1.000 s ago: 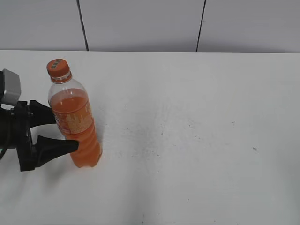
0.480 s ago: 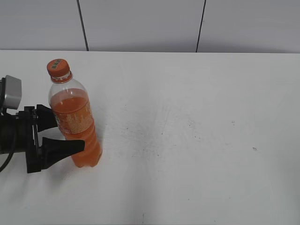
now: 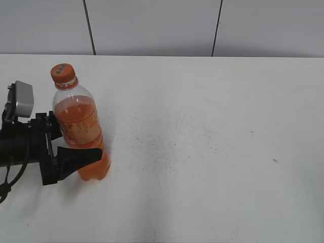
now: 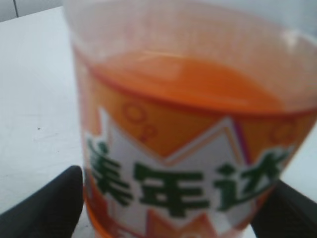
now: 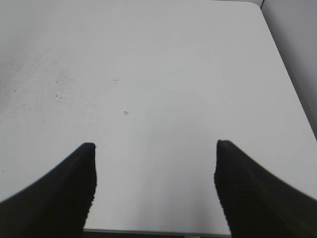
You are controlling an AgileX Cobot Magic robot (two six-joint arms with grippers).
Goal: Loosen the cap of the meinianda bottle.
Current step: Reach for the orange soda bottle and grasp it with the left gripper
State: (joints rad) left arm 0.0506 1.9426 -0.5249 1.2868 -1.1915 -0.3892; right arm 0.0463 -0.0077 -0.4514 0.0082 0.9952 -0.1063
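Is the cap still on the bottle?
On: the orange cap sits atop the upright meinianda bottle. Whether it is loosened, cannot tell.

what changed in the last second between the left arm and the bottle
The left gripper slid right toward the meinianda bottle, so its fingers now straddle the label band, front one reaching further across the lower body. The left wrist view shows a finger on each side of the bottle; whether they press it cannot be told. The bottle stayed upright in place, the cap still on. The right gripper is open over bare table.
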